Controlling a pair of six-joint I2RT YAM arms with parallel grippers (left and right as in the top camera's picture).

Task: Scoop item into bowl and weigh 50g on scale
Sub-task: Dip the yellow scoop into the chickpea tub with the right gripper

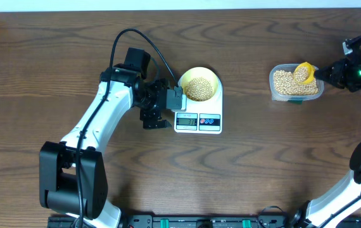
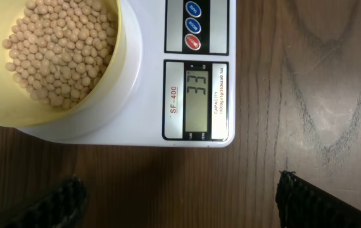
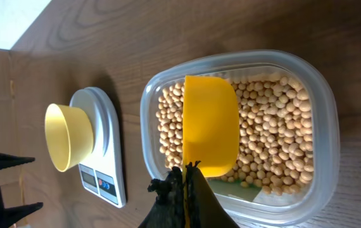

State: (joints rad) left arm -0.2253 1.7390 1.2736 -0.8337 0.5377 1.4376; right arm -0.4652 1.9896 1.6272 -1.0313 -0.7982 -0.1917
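Left wrist: scale reads 33; overhead: right jaws pinch scoop over beans at its 3 o'clock; left jaws spread.

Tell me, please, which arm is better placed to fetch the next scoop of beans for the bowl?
Right. The right hand is shut on the yellow scoop, which is in the clear container of beans. The left hand is open and empty beside the scale, which reads 33.
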